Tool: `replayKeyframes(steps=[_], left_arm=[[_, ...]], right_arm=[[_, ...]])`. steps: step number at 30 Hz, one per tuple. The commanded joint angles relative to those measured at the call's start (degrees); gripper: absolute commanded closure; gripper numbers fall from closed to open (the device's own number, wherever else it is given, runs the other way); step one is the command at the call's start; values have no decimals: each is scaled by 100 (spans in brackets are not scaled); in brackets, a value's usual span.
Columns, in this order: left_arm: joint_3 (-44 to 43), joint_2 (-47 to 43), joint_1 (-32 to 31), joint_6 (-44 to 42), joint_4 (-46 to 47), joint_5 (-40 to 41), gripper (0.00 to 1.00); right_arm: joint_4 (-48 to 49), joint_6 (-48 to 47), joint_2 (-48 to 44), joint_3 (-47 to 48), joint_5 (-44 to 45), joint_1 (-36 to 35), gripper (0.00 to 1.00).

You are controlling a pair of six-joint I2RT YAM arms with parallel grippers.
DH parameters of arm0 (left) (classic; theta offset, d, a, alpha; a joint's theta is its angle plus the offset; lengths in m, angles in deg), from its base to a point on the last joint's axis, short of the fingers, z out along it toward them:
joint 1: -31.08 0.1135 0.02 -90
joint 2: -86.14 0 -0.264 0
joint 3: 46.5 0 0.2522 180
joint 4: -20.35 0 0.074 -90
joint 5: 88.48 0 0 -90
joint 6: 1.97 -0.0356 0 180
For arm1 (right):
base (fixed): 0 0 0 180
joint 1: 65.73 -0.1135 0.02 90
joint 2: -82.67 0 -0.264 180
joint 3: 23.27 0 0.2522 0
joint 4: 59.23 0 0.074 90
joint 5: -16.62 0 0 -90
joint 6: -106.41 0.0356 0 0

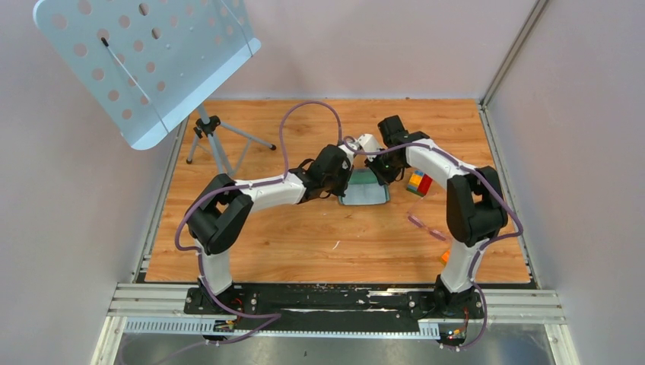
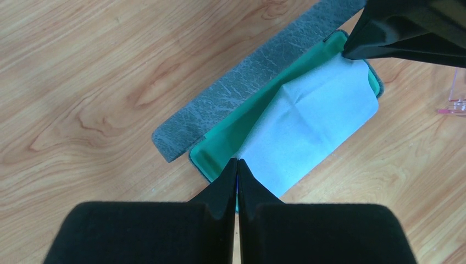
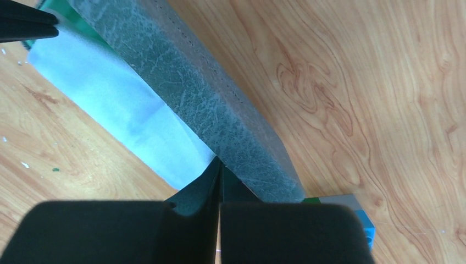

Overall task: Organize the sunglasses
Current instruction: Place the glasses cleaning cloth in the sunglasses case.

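Sunglasses (image 1: 426, 226): thin translucent purple-pink frame, lying flat on bare wood right of the table's middle, beside the right arm's upright link. Apart from the case, touched by neither gripper.

Grey case (image 1: 363, 203): near table centre, open, lid (image 2: 242, 82) standing up, teal lining showing. Pale blue cloth (image 2: 313, 121) lies in the tray, 1 edge spilling over the rim.

Left gripper (image 2: 237, 165): fingers pressed together, no gap, tips at 1 end of the case by the cloth's edge. Cannot tell whether any cloth is pinched.

Right gripper (image 3: 220, 168): fingers likewise together, tips at the opposite end, where cloth meets lid. Grip on anything unclear.

Multicoloured cube (image 1: 419, 183): just right of the case. Small orange object (image 1: 443, 257): near the right arm's base, mostly hidden.

Table (image 1: 266, 243): light wood-grain laminate, a few pale specks. Aluminium rails (image 1: 335, 308) along the near edge carry both bases. Far left: perforated pale blue panel (image 1: 144, 61), tilted, on a tripod (image 1: 217, 137). Plain pale walls (image 1: 380, 46) on 3 sides.
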Motion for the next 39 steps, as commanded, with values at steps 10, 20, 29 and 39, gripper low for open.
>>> replayKeyframes(steps=[10,20,29,39], left_arm=[[133,-105,26,143,216,21,100],[36,56,26,72,216,90,100],[-28,22,26,45,177,71,100],[214,-731,-12,276,181,-315,100]], right_arm=[[-182,37,-149,-117,-76,-34,100],[-135,48,-12,-20,-99,-33,100],[-107,93,-15,-38,-79,-33,100],[-424,266,-902,-236,-326,-38,100]])
